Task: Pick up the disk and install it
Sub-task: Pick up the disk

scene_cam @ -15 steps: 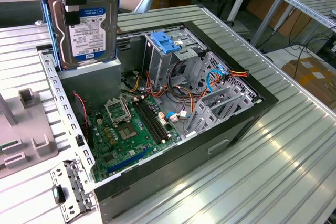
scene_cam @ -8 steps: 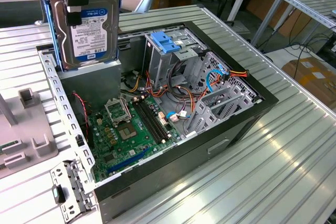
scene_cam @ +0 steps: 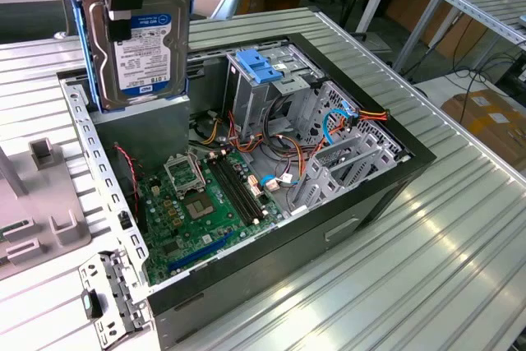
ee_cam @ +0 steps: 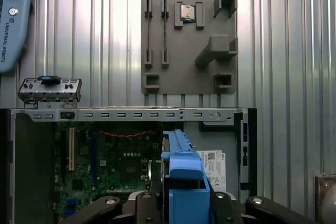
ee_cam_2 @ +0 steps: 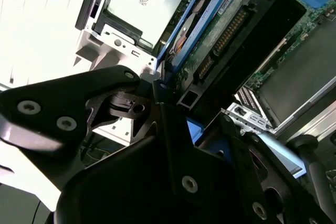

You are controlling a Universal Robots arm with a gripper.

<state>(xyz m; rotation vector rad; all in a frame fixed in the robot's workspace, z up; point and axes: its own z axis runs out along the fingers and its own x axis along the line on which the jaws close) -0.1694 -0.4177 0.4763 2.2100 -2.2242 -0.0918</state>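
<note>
Gripper (ee_cam: 186,208) is clamped on the disk (scene_cam: 136,43), holding it upright above the open PC case (scene_cam: 415,154), far corner on the exterior view's left, so pickup's done, install isn't, and I'd guess slotting it needs careful lining-up with the drive cage (scene_cam: 267,80).

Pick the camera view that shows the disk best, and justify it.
The exterior view: the disk hangs upright over the open computer case, its labelled face toward the camera. The second wrist view shows its circuit-board side and connector; the first wrist view sees its blue frame edge-on.
</note>
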